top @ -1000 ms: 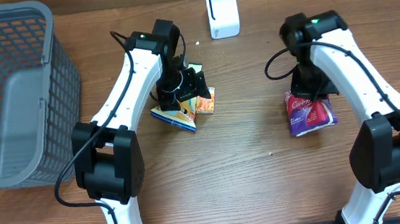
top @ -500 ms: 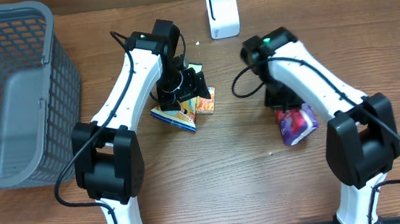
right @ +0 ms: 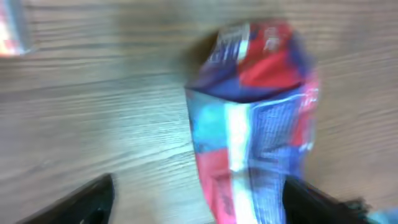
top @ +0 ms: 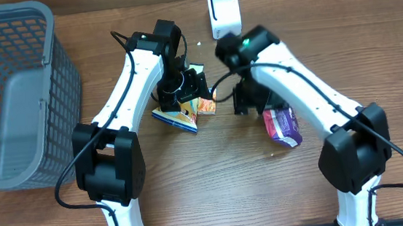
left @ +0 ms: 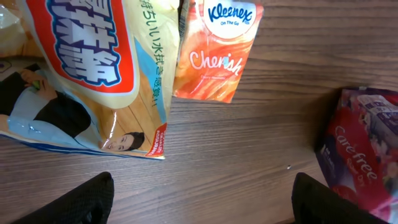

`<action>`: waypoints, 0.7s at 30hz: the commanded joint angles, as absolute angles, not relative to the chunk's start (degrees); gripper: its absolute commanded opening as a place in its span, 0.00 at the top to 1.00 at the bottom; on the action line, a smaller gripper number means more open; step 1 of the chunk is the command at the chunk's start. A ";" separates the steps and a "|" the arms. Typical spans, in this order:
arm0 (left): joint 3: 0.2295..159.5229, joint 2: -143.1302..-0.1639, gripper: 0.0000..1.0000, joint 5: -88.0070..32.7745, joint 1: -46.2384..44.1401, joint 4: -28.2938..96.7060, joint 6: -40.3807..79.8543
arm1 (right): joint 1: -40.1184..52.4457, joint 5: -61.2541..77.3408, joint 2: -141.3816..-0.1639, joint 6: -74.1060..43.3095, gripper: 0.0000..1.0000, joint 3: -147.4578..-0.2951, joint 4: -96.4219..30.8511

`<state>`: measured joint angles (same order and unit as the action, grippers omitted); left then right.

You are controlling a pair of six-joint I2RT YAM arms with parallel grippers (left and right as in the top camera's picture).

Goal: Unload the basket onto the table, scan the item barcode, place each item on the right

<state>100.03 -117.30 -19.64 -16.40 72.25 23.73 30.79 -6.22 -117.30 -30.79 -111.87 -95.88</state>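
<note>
Tissue pack (right: pixel 252 112) lies below the right jaws, spread wide; left jaws likewise spread.

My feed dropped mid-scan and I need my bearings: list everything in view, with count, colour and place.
basket: one, grey, far left
barcode scanner: one, white, top centre
floor wipes pack: one, yellow, red and blue, below the left gripper
Kleenex tissue pack: one, orange, beside the floor wipes pack
Carefree tissue pack: one, purple and red, right of centre
table: one, brown wood
left gripper: one, black, open
right gripper: one, black, open
</note>
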 commanded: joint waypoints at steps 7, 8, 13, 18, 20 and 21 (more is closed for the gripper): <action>100.66 -117.32 0.16 -18.68 -16.47 72.84 22.00 | 14.83 -1.89 -115.42 -20.53 0.18 -121.99 -97.08; 100.66 -117.32 0.16 -18.52 -16.49 72.84 22.00 | 12.80 0.54 -115.42 -18.31 0.20 -121.32 -97.06; 100.66 -117.32 0.12 -17.69 -16.51 72.58 21.80 | 5.50 11.00 -115.42 -7.25 0.16 -115.96 -96.29; 100.64 -117.32 0.10 -17.39 -16.58 72.01 21.80 | 3.27 21.65 -115.42 2.57 0.15 -107.63 -92.47; 100.64 -117.32 0.10 -17.39 -16.58 71.94 21.80 | 3.25 27.24 -115.42 6.17 0.15 -103.79 -89.49; 100.64 -117.32 0.10 -17.37 -16.58 71.92 21.80 | 3.25 29.21 -115.42 7.22 0.15 -102.30 -88.23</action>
<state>100.03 -117.30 -18.15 -16.40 72.16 23.33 3.36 16.93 -116.97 -2.02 -106.78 -90.70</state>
